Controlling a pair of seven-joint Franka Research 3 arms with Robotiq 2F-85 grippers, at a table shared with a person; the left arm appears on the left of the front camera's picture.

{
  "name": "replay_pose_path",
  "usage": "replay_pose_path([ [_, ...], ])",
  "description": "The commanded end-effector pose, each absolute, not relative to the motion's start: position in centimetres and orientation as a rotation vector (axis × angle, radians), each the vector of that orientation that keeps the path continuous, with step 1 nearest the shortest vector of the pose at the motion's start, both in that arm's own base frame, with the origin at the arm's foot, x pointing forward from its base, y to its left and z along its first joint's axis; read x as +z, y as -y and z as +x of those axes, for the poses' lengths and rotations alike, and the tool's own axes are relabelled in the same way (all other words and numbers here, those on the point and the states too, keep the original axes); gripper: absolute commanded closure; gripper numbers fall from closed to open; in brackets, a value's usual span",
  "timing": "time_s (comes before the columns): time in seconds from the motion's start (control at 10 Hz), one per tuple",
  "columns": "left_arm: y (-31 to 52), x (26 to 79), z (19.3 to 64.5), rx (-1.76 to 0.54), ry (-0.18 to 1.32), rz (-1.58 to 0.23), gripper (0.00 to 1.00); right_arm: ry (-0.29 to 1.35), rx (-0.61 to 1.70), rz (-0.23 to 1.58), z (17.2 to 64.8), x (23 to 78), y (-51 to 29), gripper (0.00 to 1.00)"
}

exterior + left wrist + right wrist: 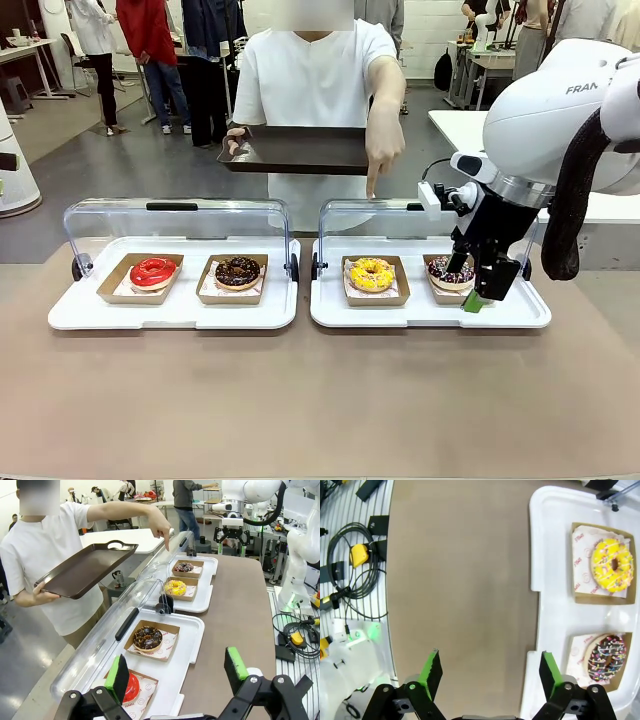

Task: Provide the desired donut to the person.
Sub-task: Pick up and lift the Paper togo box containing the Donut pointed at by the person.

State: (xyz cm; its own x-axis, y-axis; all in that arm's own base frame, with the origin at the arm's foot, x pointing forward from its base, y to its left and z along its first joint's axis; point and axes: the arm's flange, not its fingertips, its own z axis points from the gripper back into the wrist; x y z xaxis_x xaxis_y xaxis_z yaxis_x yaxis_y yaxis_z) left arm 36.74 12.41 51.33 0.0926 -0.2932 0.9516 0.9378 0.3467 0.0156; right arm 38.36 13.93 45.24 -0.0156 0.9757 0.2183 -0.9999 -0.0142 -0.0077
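Right gripper (pixel 472 282), jaws apart and empty, hangs over the near edge of the right-hand white tray (pixel 430 312), just in front of the sprinkled chocolate donut (pixel 450 272). Its own wrist view looks down between the green pads (pixel 432 672) at bare desk (pixel 320 400), with the tray rim under one finger. Left gripper (pixel 177 672), likewise spread and holding nothing, waits high at the far end of the row, near the red donut (pixel 131 687).

The person (pixel 310 80) stands across the desk. One hand (pixel 383 150) points a finger downward, and the other holds a brown tray (pixel 295 150) level. Seen from the front, the finger lines up with the yellow donut (pixel 370 272). That donut sits in its cardboard boat (pixel 372 298) in the left compartment of the right-hand tray, under the raised clear lid (pixel 350 215). It is probably the donut wanted, although the left wrist view leaves the sprinkled one a possible reading.

Step in hand, as judged: approach and selection, with no grasp made yet. To do it well, the right gripper should move sideways toward the robot's left until it is centred on the yellow donut's boat. It should then come down to pinch the boat's cardboard wall, not the icing. The lift should be level and low enough to clear the lid. The carry should end above the brown tray, with release only once the boat rests on it.
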Motion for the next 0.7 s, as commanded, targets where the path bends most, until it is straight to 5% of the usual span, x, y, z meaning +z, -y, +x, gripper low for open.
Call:
replay_pose_path([
  [0.0,-12.5,51.4,36.8,-1.051,1.114,-0.747,0.0,0.158,1.574,0.158,38.2,45.5,-13.9,0.0],
  [0.6,-12.5,51.4,36.8,-1.051,1.114,-0.747,0.0,0.222,1.526,0.156,39.9,44.9,-16.1,0.0],
])
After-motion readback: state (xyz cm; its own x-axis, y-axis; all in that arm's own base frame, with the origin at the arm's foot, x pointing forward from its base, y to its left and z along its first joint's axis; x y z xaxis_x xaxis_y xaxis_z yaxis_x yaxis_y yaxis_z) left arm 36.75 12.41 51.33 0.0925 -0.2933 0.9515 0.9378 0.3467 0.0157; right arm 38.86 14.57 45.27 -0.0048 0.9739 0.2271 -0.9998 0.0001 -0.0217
